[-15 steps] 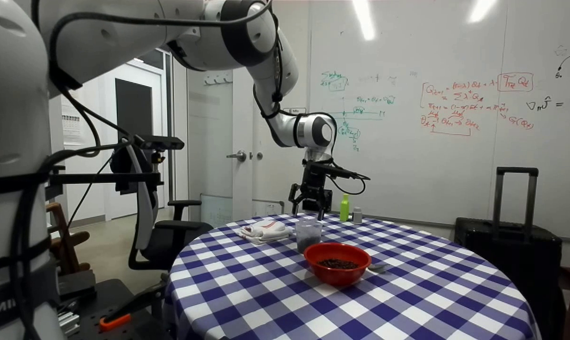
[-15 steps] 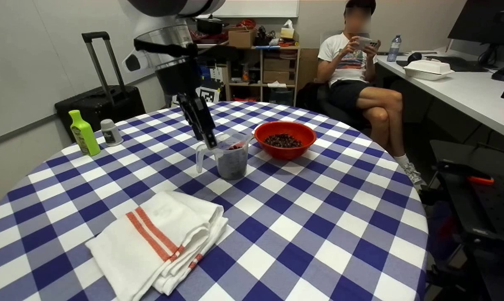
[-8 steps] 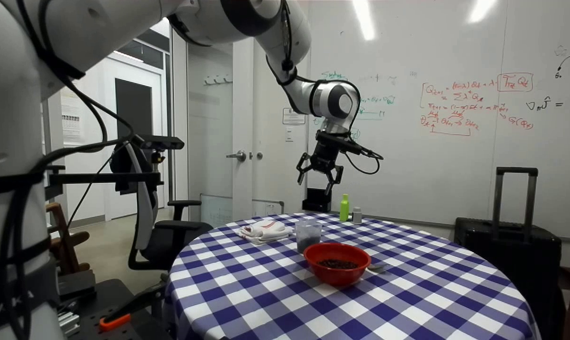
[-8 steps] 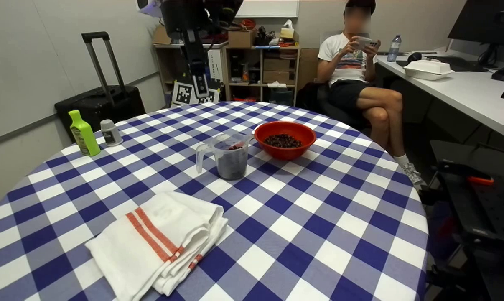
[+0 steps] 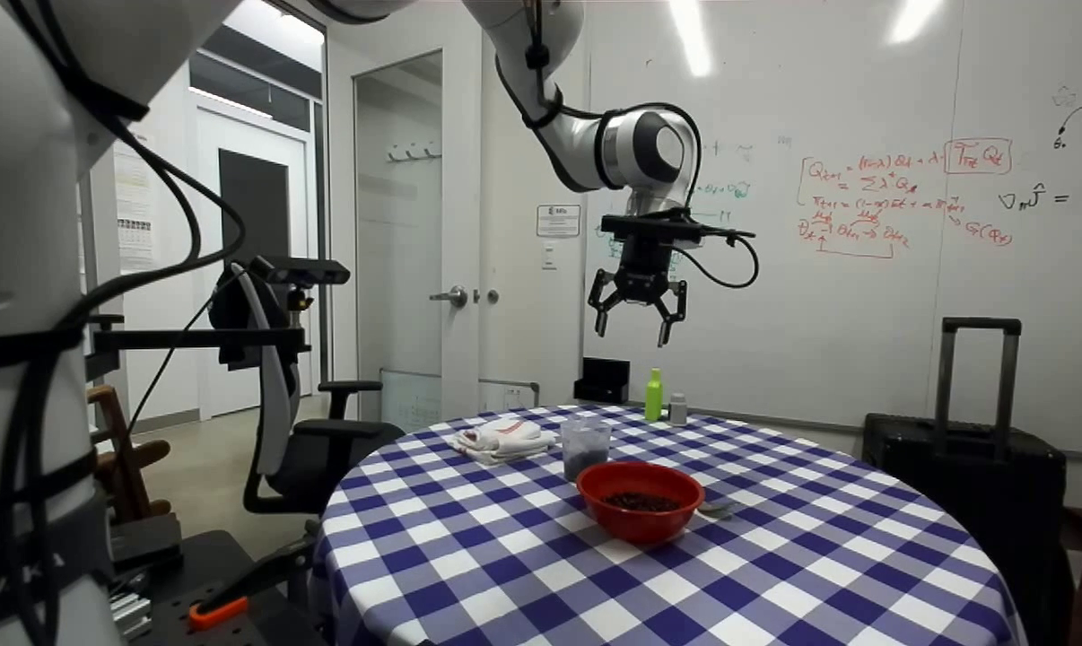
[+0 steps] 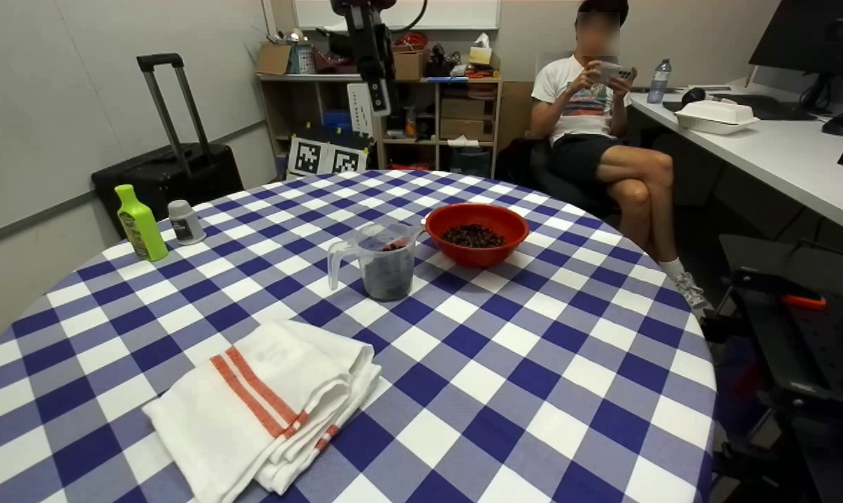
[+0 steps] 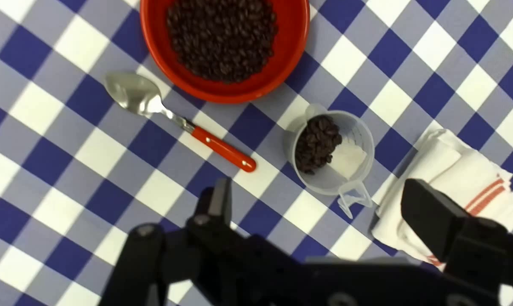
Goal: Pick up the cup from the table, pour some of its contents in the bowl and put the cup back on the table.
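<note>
The clear plastic cup (image 5: 586,458) stands upright on the checkered table, beside the red bowl (image 5: 640,525). The cup (image 6: 388,276) and bowl (image 6: 474,257) also show in an exterior view, with the cup's handle pointing away from the bowl. In the wrist view the cup (image 7: 324,185) holds dark beans (image 7: 318,144) on one side of its bottom. The bowl (image 7: 235,94) holds many dark beans (image 7: 224,40). My gripper (image 5: 632,338) is high above the table, pointing down, open and empty. Its spread fingers (image 7: 320,191) show in the wrist view, touching nothing.
A spoon with a red handle (image 7: 222,148) lies beside the bowl. A folded white towel (image 6: 268,405) lies near the cup's handle side. A green bottle (image 6: 142,223) and a grey jar (image 6: 186,223) stand near the table edge. A person (image 6: 582,105) sits beyond the table.
My gripper has risen from low by the cup to high above the table and straightened to point down. It stays open. The cup and bowl have not moved.
</note>
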`<act>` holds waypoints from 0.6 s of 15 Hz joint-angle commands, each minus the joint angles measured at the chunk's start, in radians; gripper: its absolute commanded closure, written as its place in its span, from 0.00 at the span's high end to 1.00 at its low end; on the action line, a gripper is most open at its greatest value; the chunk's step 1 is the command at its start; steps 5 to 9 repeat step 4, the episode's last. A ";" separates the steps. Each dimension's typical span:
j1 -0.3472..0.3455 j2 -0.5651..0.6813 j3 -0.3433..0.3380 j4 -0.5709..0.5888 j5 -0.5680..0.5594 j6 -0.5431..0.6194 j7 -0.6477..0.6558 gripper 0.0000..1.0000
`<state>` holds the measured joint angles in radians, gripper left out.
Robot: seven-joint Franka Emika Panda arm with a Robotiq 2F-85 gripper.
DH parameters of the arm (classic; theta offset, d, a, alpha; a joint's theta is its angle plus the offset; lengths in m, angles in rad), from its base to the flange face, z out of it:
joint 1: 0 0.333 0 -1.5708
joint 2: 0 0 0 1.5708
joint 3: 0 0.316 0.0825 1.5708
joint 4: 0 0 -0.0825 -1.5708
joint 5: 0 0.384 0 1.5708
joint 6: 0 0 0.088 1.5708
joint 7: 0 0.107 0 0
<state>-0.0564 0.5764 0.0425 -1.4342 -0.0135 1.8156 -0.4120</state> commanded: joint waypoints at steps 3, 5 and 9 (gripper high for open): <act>-0.005 -0.084 -0.016 -0.119 -0.009 -0.004 0.082 1.00; -0.005 -0.086 -0.016 -0.119 -0.009 -0.004 0.081 1.00; -0.005 -0.086 -0.016 -0.119 -0.009 -0.004 0.081 1.00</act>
